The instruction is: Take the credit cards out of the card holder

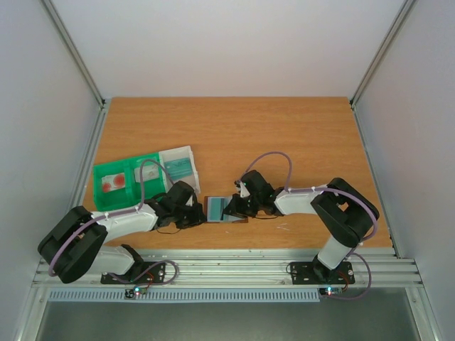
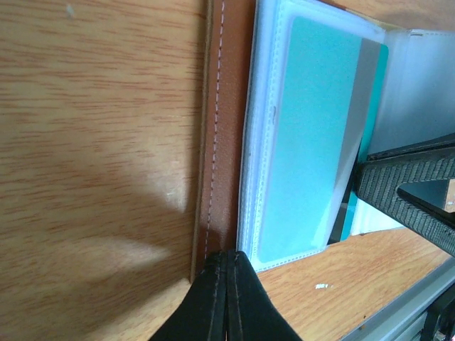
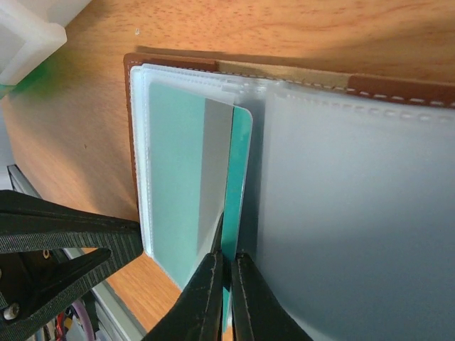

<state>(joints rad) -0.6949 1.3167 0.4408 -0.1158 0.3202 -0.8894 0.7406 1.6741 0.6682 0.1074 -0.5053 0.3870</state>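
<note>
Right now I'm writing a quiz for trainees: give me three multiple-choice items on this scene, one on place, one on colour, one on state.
1. Where is the card holder? A inside the green tray; B between left gripper and right gripper; C at the table's far edge.
2. Colour of the card poking out? A teal; B red; C black.
3. Right gripper's state? A wide open; B shut on nothing; C shut on the card.
Key: B, a gripper sits at either side; A, its teal edge shows; C, the card's edge runs between its closed tips.

Card (image 3: 242,177) in holder (image 3: 398,89) — tray (image 1: 103,199) behind-left
</note>
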